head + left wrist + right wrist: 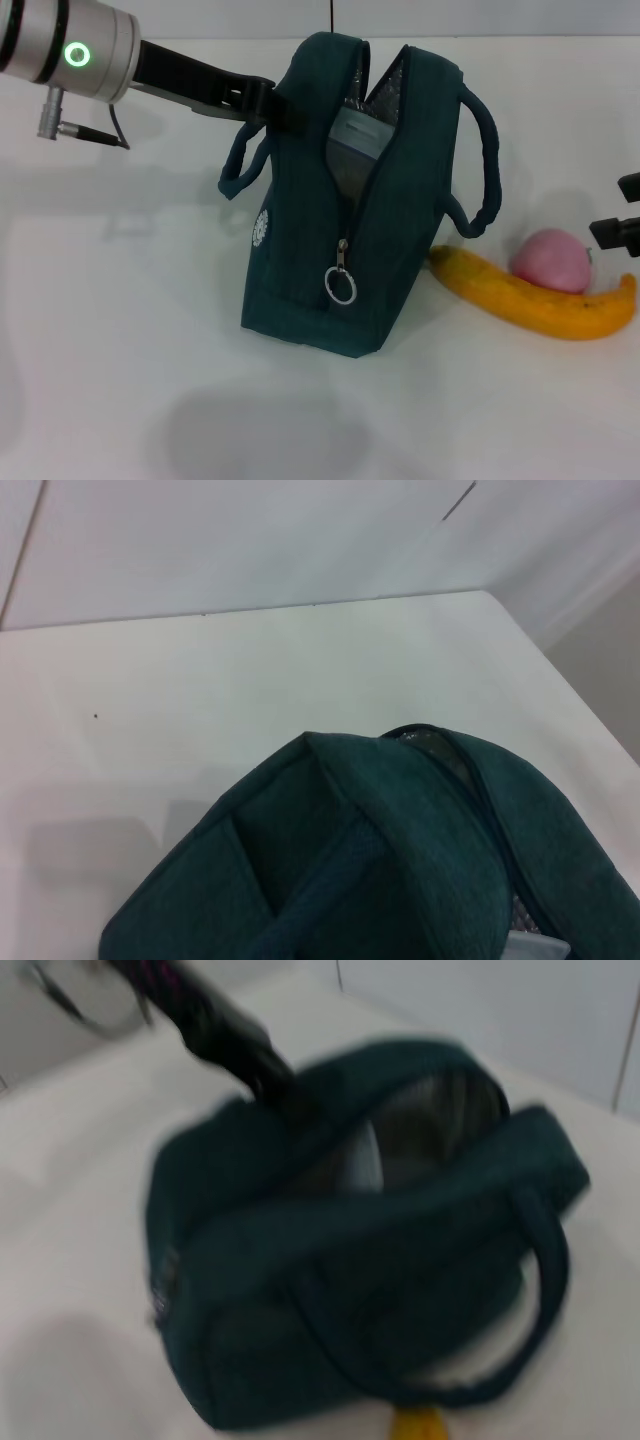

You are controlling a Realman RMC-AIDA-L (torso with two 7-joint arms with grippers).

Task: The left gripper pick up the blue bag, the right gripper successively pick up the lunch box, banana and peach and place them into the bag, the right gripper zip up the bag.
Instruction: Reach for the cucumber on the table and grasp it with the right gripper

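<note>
The left gripper (272,100) is clamping the upper left edge of the bag (330,230), which is standing upright on the table (120,330) with its mouth gaping open. Just right of that grip, the lunch box (355,140) is sitting inside the opening, a pale slab against the silver lining. The zipper pull ring (342,287) is hanging low on the front seam.

Well right of the left gripper, the banana (540,300) is lying on the table with one tip close to the bag's base, and the peach (551,260) is resting just behind it, touching it.

The right gripper (620,225) is showing only at the head view's right edge, near the peach; it is partly open.

The left wrist view is showing the bag's top fold, a corner of the lunch box in the opening, and bare table and wall beyond. The right wrist view, blurred, is looking into the open mouth, with a yellow banana tip below the bag.
</note>
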